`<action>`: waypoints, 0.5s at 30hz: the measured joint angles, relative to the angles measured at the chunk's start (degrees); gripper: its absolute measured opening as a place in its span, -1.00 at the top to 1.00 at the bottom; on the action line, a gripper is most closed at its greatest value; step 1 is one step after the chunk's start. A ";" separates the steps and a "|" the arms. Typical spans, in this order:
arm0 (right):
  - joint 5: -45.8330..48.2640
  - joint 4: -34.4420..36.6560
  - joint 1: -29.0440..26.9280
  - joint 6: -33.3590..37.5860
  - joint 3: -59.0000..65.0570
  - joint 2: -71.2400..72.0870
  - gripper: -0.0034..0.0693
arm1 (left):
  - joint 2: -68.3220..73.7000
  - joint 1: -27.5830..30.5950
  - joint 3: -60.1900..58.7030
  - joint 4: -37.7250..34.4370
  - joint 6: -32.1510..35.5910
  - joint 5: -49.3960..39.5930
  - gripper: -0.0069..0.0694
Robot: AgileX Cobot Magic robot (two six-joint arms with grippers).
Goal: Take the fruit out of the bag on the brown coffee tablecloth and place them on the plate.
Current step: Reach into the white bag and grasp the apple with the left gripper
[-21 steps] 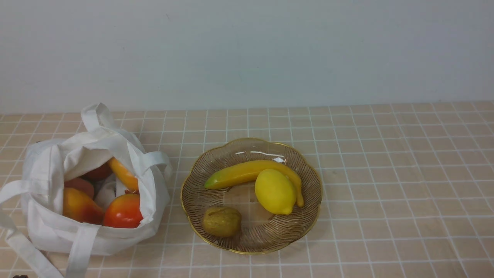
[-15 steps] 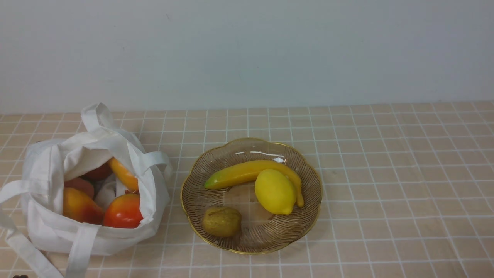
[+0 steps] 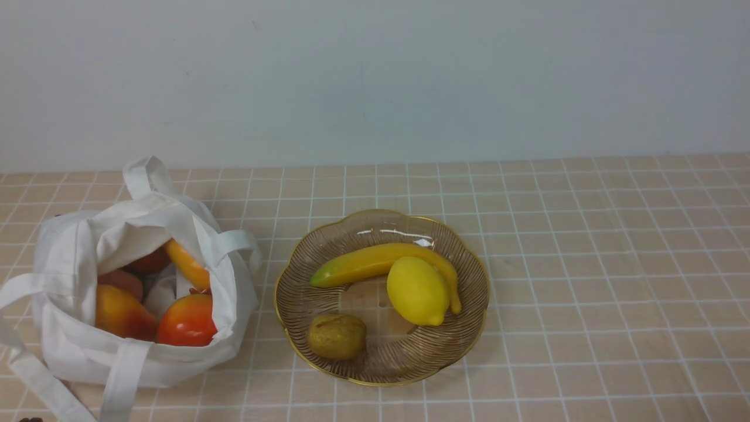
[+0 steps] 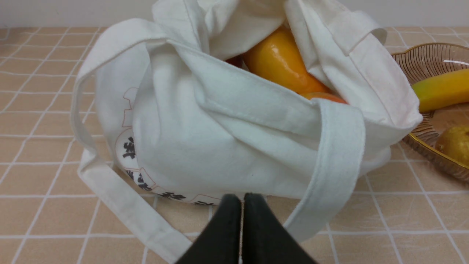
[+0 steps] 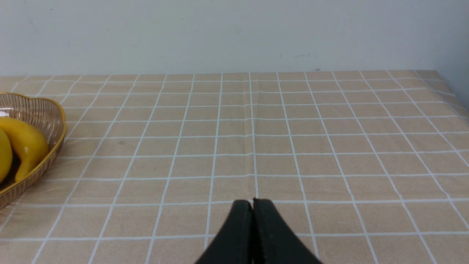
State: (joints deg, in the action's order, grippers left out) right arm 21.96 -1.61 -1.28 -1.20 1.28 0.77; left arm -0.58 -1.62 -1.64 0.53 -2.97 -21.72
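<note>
The white cloth bag point(image 3: 76, 351) sits at the left on the tan checked tablecloth point(image 3: 586, 281), its mouth open. Inside lie a round red-orange fruit point(image 3: 187, 321), an orange-red fruit point(image 3: 120, 312) and a long orange fruit point(image 3: 187, 264). The ribbed glass plate point(image 3: 463, 334) with a gold rim stands at centre, holding a banana point(image 3: 363, 264), a lemon point(image 3: 417, 291) and a brown-green fruit point(image 3: 337, 336). My left gripper point(image 4: 242, 198) is shut and empty, just in front of the bag point(image 4: 220, 139). My right gripper point(image 5: 253, 203) is shut and empty over bare cloth, right of the plate point(image 5: 55, 121).
A pale wall runs along the back of the table. The bag's strap handles point(image 3: 35, 375) trail onto the cloth at the front left. The table's right edge point(image 5: 450, 91) shows in the right wrist view.
</note>
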 joint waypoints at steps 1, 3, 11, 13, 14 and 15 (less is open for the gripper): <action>0.00 0.00 0.00 0.00 0.00 0.00 0.95 | 0.00 0.00 0.00 0.00 0.00 0.00 0.84; 0.00 0.00 0.00 0.00 0.00 0.00 0.95 | 0.00 0.00 0.00 0.00 0.00 -0.04 0.84; 0.00 0.00 0.00 0.00 0.00 0.00 0.95 | 0.00 0.00 0.05 -2.82 -1.79 -0.11 0.84; 0.00 0.00 0.00 0.00 0.00 0.00 0.95 | 0.00 0.00 0.05 -8.12 -4.98 -0.11 0.84; 0.00 0.00 0.00 0.00 0.00 0.00 0.95 | 0.00 0.00 0.05 -8.91 -5.43 -0.11 0.84; 0.00 0.00 0.00 0.00 0.00 0.00 0.95 | 0.00 0.00 0.05 -13.41 -8.07 -0.11 0.84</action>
State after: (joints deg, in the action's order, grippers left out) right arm 21.96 -1.61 -1.28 -1.20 1.28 0.77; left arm -0.58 -1.62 -1.59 -12.88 -11.04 -21.83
